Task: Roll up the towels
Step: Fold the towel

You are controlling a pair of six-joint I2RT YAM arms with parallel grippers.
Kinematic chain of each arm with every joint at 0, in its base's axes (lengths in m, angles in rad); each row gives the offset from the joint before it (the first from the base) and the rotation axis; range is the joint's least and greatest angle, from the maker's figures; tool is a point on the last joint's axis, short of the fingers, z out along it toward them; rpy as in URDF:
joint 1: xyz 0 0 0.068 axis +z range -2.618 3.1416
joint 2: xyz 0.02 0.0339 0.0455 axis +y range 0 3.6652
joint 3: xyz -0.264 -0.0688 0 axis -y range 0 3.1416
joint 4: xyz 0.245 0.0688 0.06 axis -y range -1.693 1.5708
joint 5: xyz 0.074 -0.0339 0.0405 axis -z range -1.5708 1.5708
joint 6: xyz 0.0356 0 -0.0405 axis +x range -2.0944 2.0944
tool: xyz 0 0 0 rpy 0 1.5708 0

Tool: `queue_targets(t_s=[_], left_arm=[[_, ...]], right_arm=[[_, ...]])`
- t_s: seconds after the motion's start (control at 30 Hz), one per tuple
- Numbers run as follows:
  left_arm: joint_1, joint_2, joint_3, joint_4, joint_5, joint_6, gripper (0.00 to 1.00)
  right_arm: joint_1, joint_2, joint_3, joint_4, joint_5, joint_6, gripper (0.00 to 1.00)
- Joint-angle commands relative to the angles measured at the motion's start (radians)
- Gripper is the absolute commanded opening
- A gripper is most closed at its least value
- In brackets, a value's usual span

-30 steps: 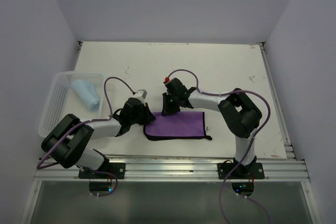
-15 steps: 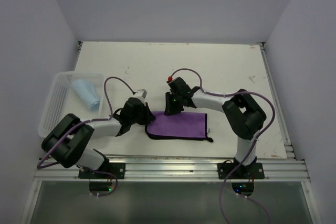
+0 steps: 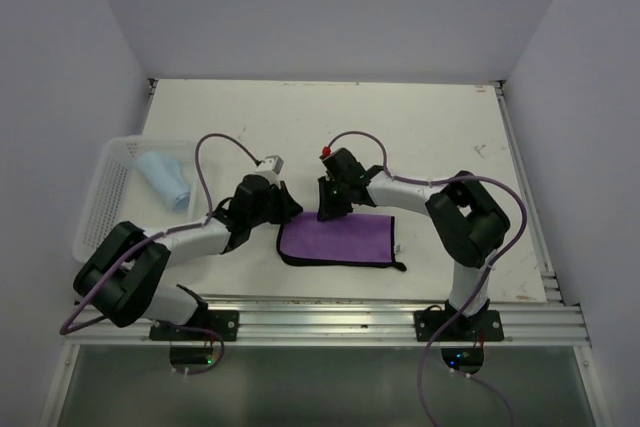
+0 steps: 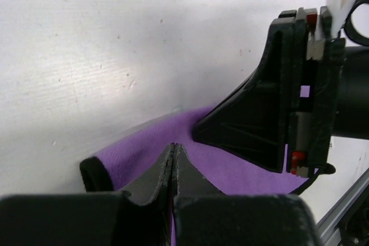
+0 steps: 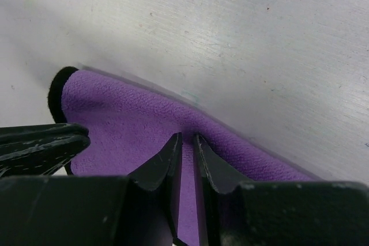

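The dark towel lies purple face up near the table's front, its black rim showing at the left and a white tag on its right edge. My left gripper is shut, its tips low over the cloth's far left corner with nothing between them. My right gripper sits on the far edge, jaws nearly together with purple cloth pinched at the tips. The two grippers are a few centimetres apart. A light blue towel lies rolled in the basket.
The white mesh basket stands at the table's left edge. The right gripper's black body fills the right of the left wrist view. An aluminium rail runs along the near edge. White walls enclose the table.
The left gripper has moved a little away and up, to the towel's far left corner. The right gripper has edged right, and the towel's left side now lies flatter.
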Motion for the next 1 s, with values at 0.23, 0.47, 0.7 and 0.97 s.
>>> queue_targets(t_s=[0.23,0.47,0.7,0.97], left_arm=[[-0.004,0.058,-0.048,0.09,0.007,0.018,0.0],[-0.005,0.066,-0.041,0.039,-0.105,0.041,0.0],[-0.002,0.069,-0.018,0.016,-0.216,0.004,0.0],[-0.001,0.143,-0.002,0.022,-0.201,-0.051,0.0]], right_arm=[[-0.006,-0.022,-0.009,-0.003,0.011,-0.018,0.17],[-0.007,-0.008,-0.009,0.0,0.005,-0.014,0.17],[-0.007,-0.023,-0.006,-0.017,0.008,-0.021,0.26],[-0.007,-0.068,-0.02,-0.049,0.029,-0.043,0.3]])
